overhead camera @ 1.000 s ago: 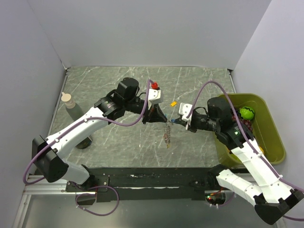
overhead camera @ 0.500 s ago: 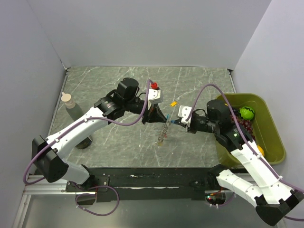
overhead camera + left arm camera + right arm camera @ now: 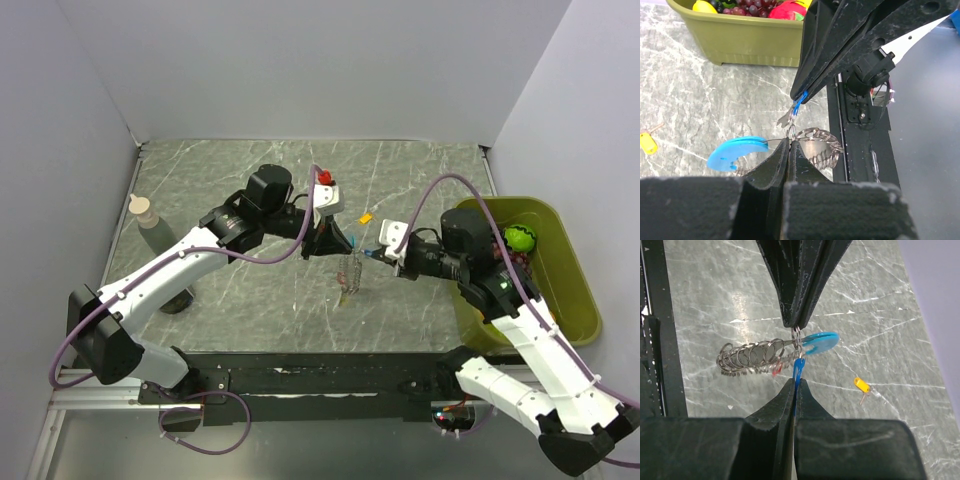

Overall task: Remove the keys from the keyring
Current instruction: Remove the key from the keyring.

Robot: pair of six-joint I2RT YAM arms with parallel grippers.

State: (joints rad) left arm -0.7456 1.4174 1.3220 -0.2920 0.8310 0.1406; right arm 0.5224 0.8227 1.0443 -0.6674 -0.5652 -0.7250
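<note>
The keyring (image 3: 751, 358), a coil of silvery metal rings, hangs in the air between my two grippers; it also shows in the top view (image 3: 349, 279) and the left wrist view (image 3: 821, 145). My left gripper (image 3: 790, 143) is shut on one ring at the coil's end (image 3: 351, 250). My right gripper (image 3: 796, 383) is shut on the blue key (image 3: 798, 369), which hangs on the same ring (image 3: 799, 102). The light-blue strip (image 3: 818, 341) and the red key (image 3: 776, 371) hang on the rings. The orange key (image 3: 861, 385) lies loose on the table (image 3: 366, 217).
An olive-green bin (image 3: 583, 300) of toy fruit stands at the right edge, also seen in the left wrist view (image 3: 755, 45). A bottle (image 3: 146, 216) and a dark object (image 3: 178, 298) stand at the left. The black base rail (image 3: 320, 380) runs along the near edge.
My right gripper moved slightly left toward the left gripper, then back right. The hanging coil swung left and back. Both grips stayed shut.
</note>
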